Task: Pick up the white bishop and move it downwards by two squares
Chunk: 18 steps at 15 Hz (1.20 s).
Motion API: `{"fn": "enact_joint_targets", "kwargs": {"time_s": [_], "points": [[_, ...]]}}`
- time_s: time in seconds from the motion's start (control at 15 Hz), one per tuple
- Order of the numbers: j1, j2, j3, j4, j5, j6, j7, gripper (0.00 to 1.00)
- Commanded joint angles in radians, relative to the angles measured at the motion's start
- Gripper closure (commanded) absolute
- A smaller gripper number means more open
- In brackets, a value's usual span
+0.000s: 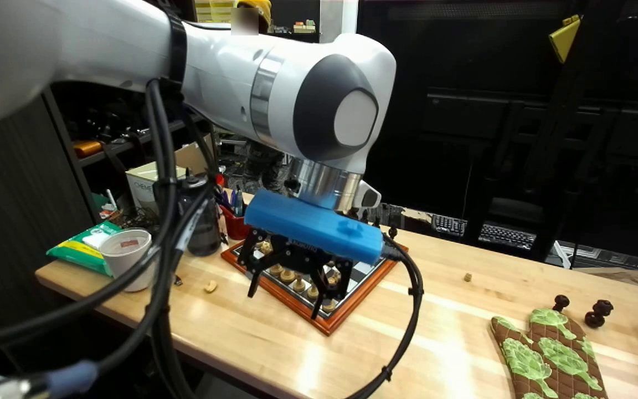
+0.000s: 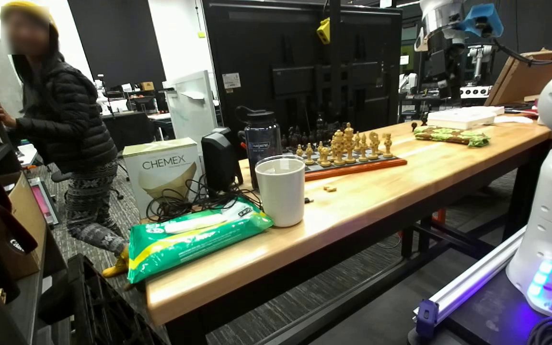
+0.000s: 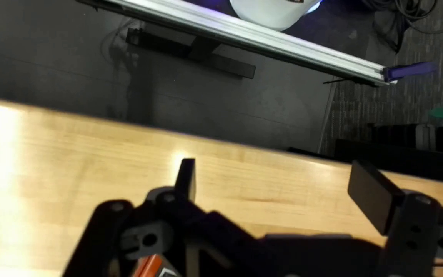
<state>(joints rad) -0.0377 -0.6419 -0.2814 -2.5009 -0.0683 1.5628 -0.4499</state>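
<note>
Because pale pieces [image 2: 349, 147] crowd together on the chessboard [image 2: 357, 169], our empty, wide-spread claw [image 1: 284, 303] could topple neighbours as we grasp one.

Below the matt jaws the surface [image 3: 263, 192] is glossy wood; well apart from them, a quilted cloth mitt [image 1: 551, 357].

A glossy white, jointed robot arm [image 1: 222, 75] stretches out and bends downward at its rounded white-and-grey wrist [image 1: 335, 105] — a bright blue, oblong casing [image 1: 310, 224] sits below that. Beneath hangs the black, two-fingered end effector [image 1: 284, 300], pointing down — its flat black fingertips [image 3: 371, 196] spread wide apart.
</note>
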Motion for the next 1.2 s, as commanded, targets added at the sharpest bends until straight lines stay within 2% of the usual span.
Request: {"fn": "enact_joint_targets", "kwargs": {"time_s": [0.0,0.2,0.27,0.6,1.13], "points": [[0.029,0.095,0.051,0.063,0.019,0.115,0.018,0.0],[0.045,0.17,0.083,0.106,0.031,0.239,0.026,0.0],[0.027,0.114,0.077,0.059,0.024,0.203,0.013,0.0],[0.031,0.179,0.093,0.099,0.028,0.24,0.018,0.0],[0.045,0.401,0.101,0.268,0.065,0.289,-0.025,0.0]]}}
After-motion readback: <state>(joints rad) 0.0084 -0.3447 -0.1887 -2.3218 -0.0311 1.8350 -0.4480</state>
